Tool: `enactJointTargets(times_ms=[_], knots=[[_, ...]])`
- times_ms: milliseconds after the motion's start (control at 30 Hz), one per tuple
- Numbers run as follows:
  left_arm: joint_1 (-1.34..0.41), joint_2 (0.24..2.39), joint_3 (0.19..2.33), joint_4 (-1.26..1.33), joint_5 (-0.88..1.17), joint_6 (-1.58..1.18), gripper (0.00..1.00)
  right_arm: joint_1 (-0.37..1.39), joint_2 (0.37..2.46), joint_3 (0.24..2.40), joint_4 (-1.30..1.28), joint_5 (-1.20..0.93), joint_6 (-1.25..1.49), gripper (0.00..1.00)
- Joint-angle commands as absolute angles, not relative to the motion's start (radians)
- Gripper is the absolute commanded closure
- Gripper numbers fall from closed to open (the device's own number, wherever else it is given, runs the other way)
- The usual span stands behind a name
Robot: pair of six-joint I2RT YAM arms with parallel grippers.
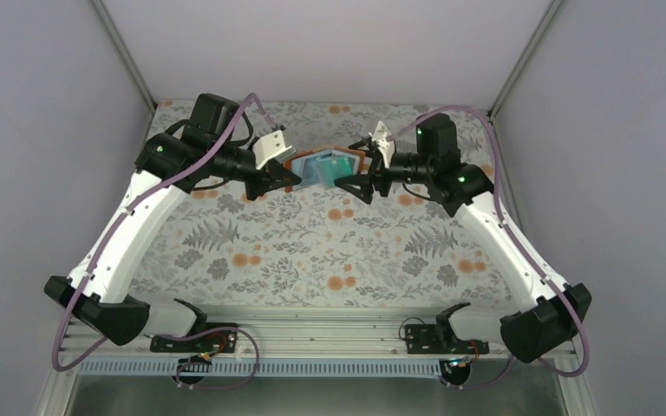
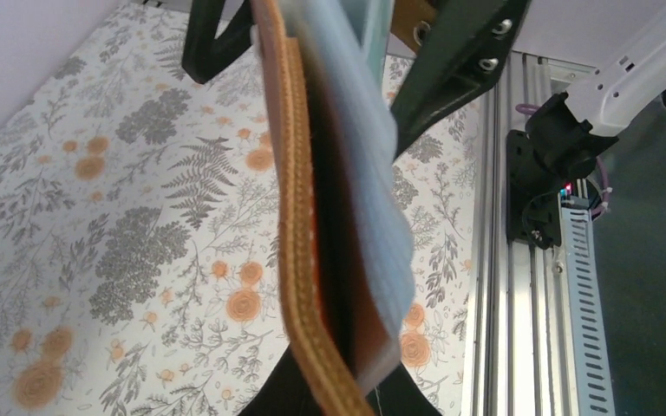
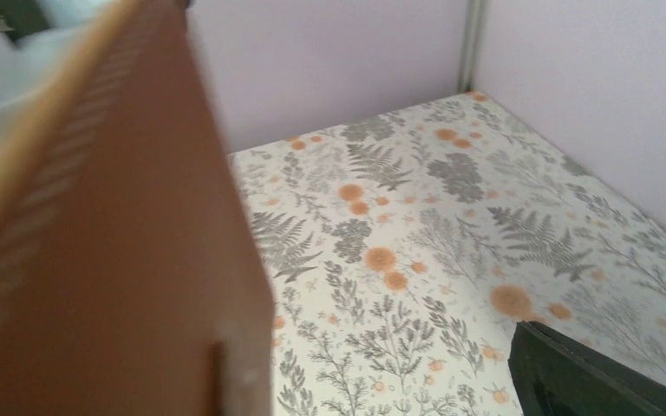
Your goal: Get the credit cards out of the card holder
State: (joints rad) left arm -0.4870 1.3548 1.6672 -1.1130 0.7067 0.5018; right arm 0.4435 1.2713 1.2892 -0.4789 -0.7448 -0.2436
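The brown leather card holder [image 1: 325, 165] hangs open above the back middle of the table, between my two grippers. Teal and blue cards [image 1: 331, 165] show in its pale blue-grey pockets; the other cards are hidden. My left gripper [image 1: 286, 179] is shut on the holder's left flap. In the left wrist view the holder [image 2: 299, 217] stands edge-on, rising from the gripper [image 2: 347, 394], with a teal card edge [image 2: 378, 26] at the top. My right gripper [image 1: 360, 173] is open, its jaws straddling the right flap [image 3: 113, 260]. One black fingertip [image 3: 590, 373] shows far from the flap.
The table carries a floral cloth [image 1: 312, 243]. Pale walls enclose it at the back and both sides. A metal rail [image 1: 312, 325] with the arm bases runs along the near edge.
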Motion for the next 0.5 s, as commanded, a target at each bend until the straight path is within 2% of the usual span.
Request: enactJointTargets(times_ms=[0,333,400,467], knots=[[-0.491,1.334,1.667,-1.093,0.705,0.506,0.98,0.434,1.214,1.278,-0.523,-0.865,-0.342,0.01],[-0.491,1.344,1.644,-1.086,0.758,0.517,0.98,0.433,1.226,1.285,-0.483,-0.939,-0.278,0.01],[-0.491,1.349,1.647,-1.089,0.78,0.518,0.98,0.435,1.245,1.298,-0.476,-0.969,-0.263,0.07],[-0.492,1.352,1.657,-1.091,0.79,0.515,0.98,0.436,1.257,1.302,-0.471,-0.978,-0.258,0.26]])
